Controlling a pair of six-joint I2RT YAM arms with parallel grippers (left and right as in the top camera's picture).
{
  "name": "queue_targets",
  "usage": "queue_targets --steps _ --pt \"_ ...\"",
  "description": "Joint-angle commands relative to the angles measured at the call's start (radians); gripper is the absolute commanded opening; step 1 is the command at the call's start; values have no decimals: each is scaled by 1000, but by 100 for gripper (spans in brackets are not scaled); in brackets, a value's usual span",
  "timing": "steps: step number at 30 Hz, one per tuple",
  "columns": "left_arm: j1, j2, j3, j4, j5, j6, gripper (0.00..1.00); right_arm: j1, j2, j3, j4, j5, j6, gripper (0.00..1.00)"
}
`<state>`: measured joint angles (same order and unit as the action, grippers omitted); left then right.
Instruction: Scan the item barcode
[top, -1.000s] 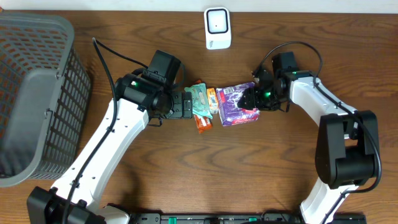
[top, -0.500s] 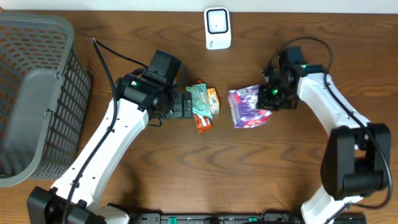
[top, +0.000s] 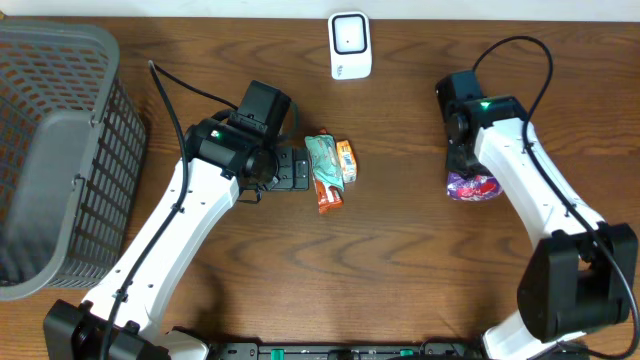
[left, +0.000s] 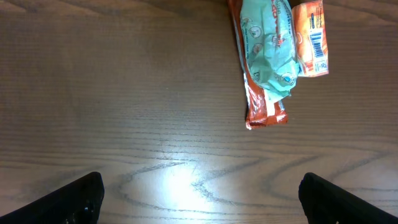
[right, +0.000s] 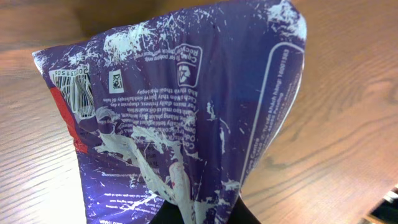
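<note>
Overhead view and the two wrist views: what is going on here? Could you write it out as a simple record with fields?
Held item: purple packet, pinched by the shut right gripper
Barcode: shows on the packet in the right wrist view
Scanner: white scanner at the far edge, apart from the packet
Left gripper: open, empty, beside the snack pile
Snack pile: teal packet lying on a red bar, orange packet alongside
Basket: grey basket at the left side
</note>
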<state>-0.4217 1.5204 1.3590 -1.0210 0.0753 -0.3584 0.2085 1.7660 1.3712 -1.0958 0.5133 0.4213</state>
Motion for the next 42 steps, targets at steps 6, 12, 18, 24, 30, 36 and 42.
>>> queue_targets --steps 6,12,18,24,30,36,42 --pt "0 6 0 -3 -9 13 100 48 70 -15 31 89 34 7" --pt "0 6 0 -3 -9 13 100 109 106 -16 57 89 35 14" --pt "0 6 0 -3 -9 13 100 201 106 -16 90 99 34 25" --pt "0 6 0 -3 -9 13 100 267 106 -16 114 97 35 49" --pt "0 6 0 -3 -9 13 100 333 106 -16 175 -31 34 85" --pt "0 6 0 -3 -9 13 100 335 106 13 250 -221 34 99" --pt "0 6 0 -3 -9 13 100 308 106 116 232 -381 -25 99"
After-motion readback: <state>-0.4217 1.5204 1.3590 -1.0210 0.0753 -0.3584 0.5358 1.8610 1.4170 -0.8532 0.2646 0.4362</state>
